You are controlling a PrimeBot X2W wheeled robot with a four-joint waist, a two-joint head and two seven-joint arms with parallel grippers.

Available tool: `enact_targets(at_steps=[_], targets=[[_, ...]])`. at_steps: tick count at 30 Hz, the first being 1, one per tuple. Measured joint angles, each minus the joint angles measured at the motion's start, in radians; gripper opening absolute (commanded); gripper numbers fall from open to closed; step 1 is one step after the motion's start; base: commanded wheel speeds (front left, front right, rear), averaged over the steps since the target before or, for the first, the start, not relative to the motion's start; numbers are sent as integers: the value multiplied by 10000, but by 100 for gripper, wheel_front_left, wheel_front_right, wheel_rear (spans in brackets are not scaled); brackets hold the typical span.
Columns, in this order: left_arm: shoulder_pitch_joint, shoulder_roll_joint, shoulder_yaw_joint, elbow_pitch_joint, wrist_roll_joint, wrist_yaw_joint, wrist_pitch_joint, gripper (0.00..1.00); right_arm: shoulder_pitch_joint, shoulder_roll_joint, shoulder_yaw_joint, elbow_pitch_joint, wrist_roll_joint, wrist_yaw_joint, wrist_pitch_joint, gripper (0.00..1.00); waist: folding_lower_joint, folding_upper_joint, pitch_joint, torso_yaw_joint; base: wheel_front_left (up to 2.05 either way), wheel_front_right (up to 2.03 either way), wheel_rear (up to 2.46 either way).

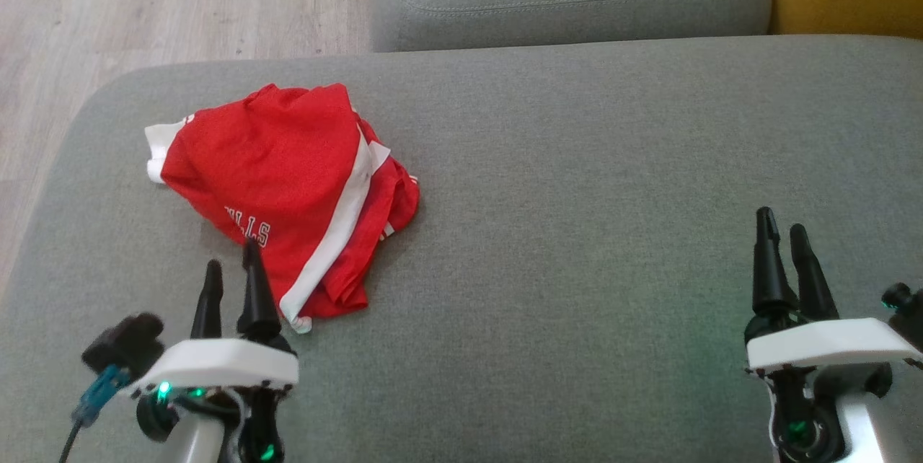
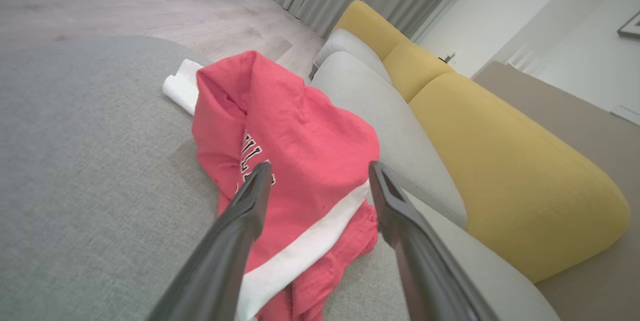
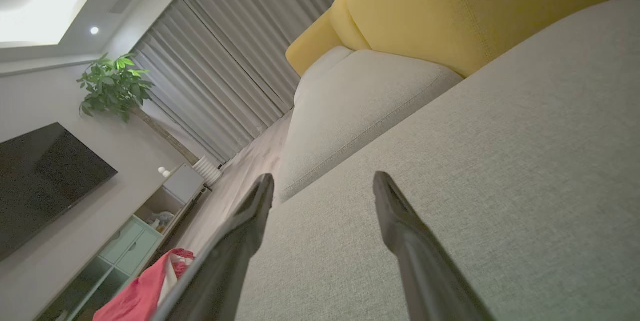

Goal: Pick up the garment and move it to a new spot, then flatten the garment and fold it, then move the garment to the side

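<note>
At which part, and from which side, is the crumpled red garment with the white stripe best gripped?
Probably the raised hump of the crumpled red garment beside its lettering, from the robot's near side with the open left gripper: cloth bunches high there, and those fingers point at it.

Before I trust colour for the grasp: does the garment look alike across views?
Head view: garment saturated red, slightly soft, evenly lit. Left wrist view: washed-out pinkish, wide-angle stretch. Right wrist view: dimmer, tilted, garment small at lower left.

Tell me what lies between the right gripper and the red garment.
Bare grey sofa cushion. In the head view, nothing rests on that stretch between the right gripper and the garment.
</note>
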Motion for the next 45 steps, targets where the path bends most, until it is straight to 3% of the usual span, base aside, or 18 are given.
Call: enact_targets(at_steps=[13, 21, 29, 37, 45], targets=[[-584, 738, -1641, 102, 1701, 978, -351, 100, -35, -2, 479, -395, -2140, 2, -347, 100, 0, 0, 84, -90, 0, 0, 0], [-941, 1078, -2479, 136, 2497, 1323, -598, 100, -42, -4, 667, -612, -3335, 2, -554, 100, 0, 0, 142, -183, 0, 0, 0], [-1244, 1392, -3413, 499, 3425, 1335, -802, 100, -58, -13, 932, -688, -4790, 2, -844, 100, 0, 0, 203, -214, 0, 0, 0], [-1689, 1588, -4249, 803, 4543, 1778, -1051, 100, -149, -13, 1133, -930, -6257, 2, -1062, 100, 0, 0, 274, -171, 0, 0, 0], [-1696, 1379, -3870, 65, 3927, 2010, -1289, 100, -208, -17, 1204, -980, -6424, 4, -1313, 100, 0, 0, 327, -156, 0, 0, 0]])
